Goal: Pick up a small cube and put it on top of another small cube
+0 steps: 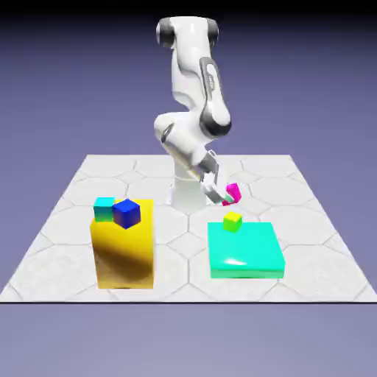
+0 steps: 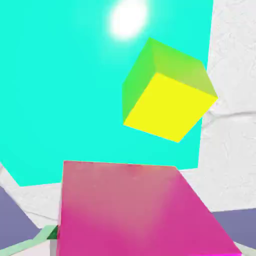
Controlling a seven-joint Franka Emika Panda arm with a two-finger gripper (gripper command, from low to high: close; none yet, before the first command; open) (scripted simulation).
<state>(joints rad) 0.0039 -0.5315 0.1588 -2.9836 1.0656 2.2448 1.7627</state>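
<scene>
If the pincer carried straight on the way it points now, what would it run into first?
Probably the lime-yellow cube or the teal slab under it; the pincer holds the magenta cube, and depth is unclear.

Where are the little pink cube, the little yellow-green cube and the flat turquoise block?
pink cube (image 2: 135, 210), hand view, its top face.
yellow-green cube (image 2: 165, 107), hand view, its yellow face.
turquoise block (image 1: 250, 254), exterior view, bare top surface.
</scene>
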